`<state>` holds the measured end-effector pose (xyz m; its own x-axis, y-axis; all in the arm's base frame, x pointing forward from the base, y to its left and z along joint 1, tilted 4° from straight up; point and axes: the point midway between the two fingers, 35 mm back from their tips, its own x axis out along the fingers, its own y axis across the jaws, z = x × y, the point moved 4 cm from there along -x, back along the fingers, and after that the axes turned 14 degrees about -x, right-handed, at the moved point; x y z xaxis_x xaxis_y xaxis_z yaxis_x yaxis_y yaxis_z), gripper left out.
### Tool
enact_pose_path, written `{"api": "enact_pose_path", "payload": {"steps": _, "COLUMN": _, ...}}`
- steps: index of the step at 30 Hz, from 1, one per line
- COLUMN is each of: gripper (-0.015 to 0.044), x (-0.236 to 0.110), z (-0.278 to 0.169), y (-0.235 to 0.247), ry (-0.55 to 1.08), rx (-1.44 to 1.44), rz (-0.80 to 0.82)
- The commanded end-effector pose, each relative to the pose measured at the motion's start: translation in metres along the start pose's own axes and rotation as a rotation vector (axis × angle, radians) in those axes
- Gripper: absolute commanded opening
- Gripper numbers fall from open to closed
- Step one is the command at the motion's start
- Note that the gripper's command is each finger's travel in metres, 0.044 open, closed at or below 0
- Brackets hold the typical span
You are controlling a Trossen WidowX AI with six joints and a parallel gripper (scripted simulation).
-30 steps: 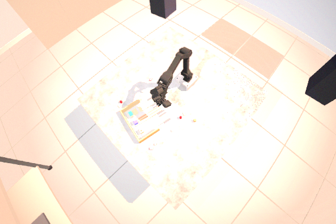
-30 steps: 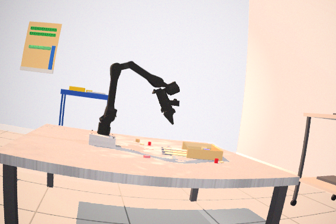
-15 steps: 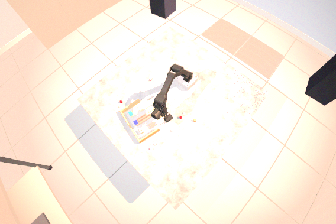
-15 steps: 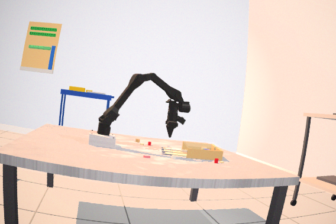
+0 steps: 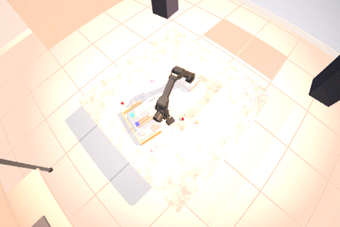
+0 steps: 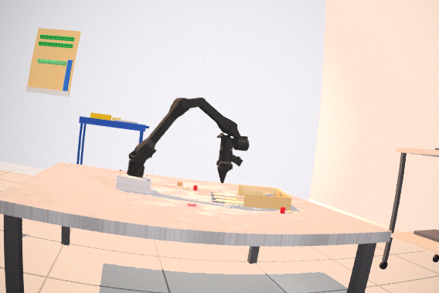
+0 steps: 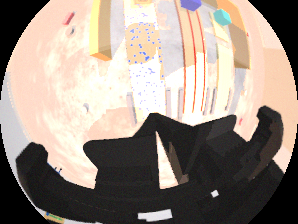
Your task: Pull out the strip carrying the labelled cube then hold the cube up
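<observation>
Several strips lie side by side on a grey mat, running into a wooden frame [image 5: 151,136] [image 6: 259,200] [image 7: 103,23]. In the wrist view I see a blue-speckled strip [image 7: 141,46] [image 5: 154,127], a grey strip [image 7: 169,50] and orange-striped strips [image 7: 193,56] [image 5: 145,120]. Which cube is labelled I cannot tell. My gripper [image 5: 157,119] [image 6: 222,180] [image 7: 153,116] is shut and empty. It points straight down, just above the strips' near ends.
Small loose cubes lie on the table: a red one [image 5: 122,103] [image 6: 283,210], another red one [image 5: 181,118] and a yellow one [image 5: 196,122]. The arm's white base [image 5: 194,84] [image 6: 133,184] stands behind the strips. Dark boxes stand on the floor around the table.
</observation>
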<state>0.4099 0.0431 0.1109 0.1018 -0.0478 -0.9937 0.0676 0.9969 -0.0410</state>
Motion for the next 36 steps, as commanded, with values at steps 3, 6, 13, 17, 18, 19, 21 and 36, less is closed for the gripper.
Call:
{"api": "enact_pose_path", "payload": {"steps": 3, "gripper": 0.0000, "x": 0.011, "z": -0.001, "y": 0.000, "ry": 0.003, "rx": 0.005, "rz": 0.003}}
{"api": "enact_pose_path", "payload": {"steps": 6, "gripper": 0.0000, "x": 0.016, "z": -0.001, "y": 0.000, "ry": 0.003, "rx": 0.005, "rz": 0.003}}
{"api": "enact_pose_path", "payload": {"steps": 13, "gripper": 0.0000, "x": 0.028, "z": -0.002, "y": 0.000, "ry": 0.003, "rx": 0.005, "rz": 0.002}}
{"api": "enact_pose_path", "payload": {"steps": 17, "gripper": 0.0000, "x": 0.034, "z": -0.003, "y": -0.001, "ry": 0.003, "rx": 0.005, "rz": 0.002}}
{"api": "enact_pose_path", "payload": {"steps": 18, "gripper": 0.0000, "x": 0.036, "z": -0.003, "y": -0.001, "ry": 0.003, "rx": 0.005, "rz": 0.002}}
{"api": "enact_pose_path", "payload": {"steps": 19, "gripper": 0.0000, "x": 0.038, "z": -0.003, "y": -0.001, "ry": 0.003, "rx": 0.005, "rz": 0.002}}
{"api": "enact_pose_path", "payload": {"steps": 21, "gripper": 0.0000, "x": 0.041, "z": -0.004, "y": -0.001, "ry": 0.003, "rx": 0.005, "rz": 0.002}}
{"api": "enact_pose_path", "payload": {"steps": 36, "gripper": 0.0000, "x": 0.053, "z": -0.006, "y": -0.002, "ry": 0.003, "rx": 0.005, "rz": 0.002}}
